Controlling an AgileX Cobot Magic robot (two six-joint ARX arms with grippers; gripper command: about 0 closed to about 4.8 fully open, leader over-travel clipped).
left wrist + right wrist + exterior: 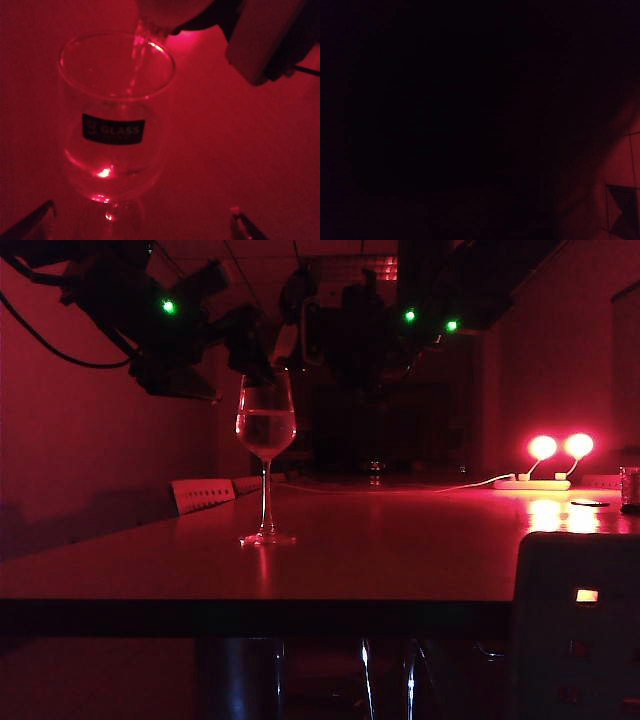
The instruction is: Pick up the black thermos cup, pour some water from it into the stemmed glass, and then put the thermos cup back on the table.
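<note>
the left tool point(142, 222) is hanging wide and empty just beside the stemmed glass point(116, 120), which is standing on the counter point(400, 540). the right tool is lost in darkness, so its grip is unclear, though the black thermos cup point(170, 12) is tipping water over the rim. judging from the part-filled bowl, overpouring or nudging the thin stem is risking a spill.
</note>
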